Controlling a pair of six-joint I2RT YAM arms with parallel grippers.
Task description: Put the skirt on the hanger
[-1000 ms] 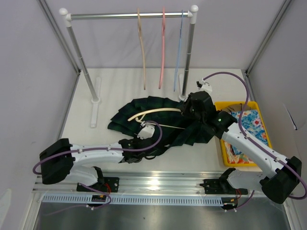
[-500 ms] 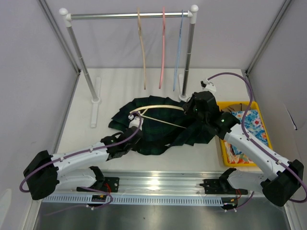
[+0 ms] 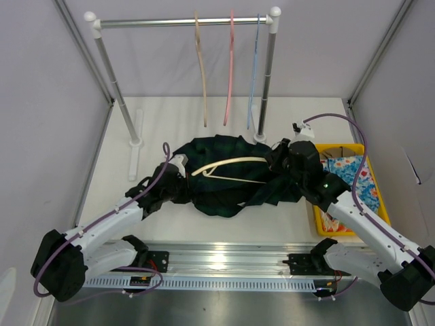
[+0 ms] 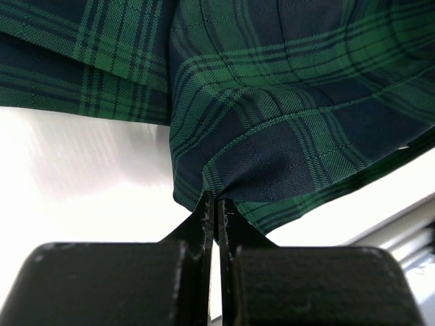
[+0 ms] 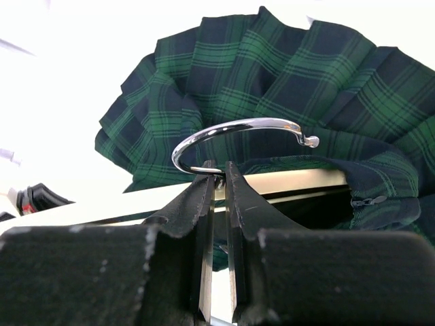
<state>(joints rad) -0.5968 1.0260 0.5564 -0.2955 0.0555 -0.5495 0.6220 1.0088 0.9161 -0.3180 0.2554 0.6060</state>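
The dark green and navy plaid skirt (image 3: pixel 234 187) lies bunched in the middle of the table. The cream hanger (image 3: pixel 231 162) lies partly on it and partly inside the cloth. My left gripper (image 3: pixel 187 185) is at the skirt's left edge. In the left wrist view it (image 4: pixel 216 198) is shut on a fold of the skirt (image 4: pixel 272 102). My right gripper (image 3: pixel 275 159) is at the skirt's right side. The right wrist view shows it (image 5: pixel 216 178) shut on the neck of the hanger's metal hook (image 5: pixel 231 130), with the cream bar (image 5: pixel 299 180) running behind the fingers and the skirt (image 5: pixel 272 75) beyond.
A clothes rack with a metal rail (image 3: pixel 156 23) stands at the back, carrying a tan hanger (image 3: pixel 202 68), a pink hanger (image 3: pixel 230 68) and a blue hanger (image 3: pixel 254 68). A yellow tray (image 3: pixel 343 147) with floral cloth (image 3: pixel 353 173) sits at the right, under my right arm.
My left gripper has shut on the skirt's edge and turned, dragging the cloth. The right gripper has shifted right with the hanger. The skirt has bunched up.
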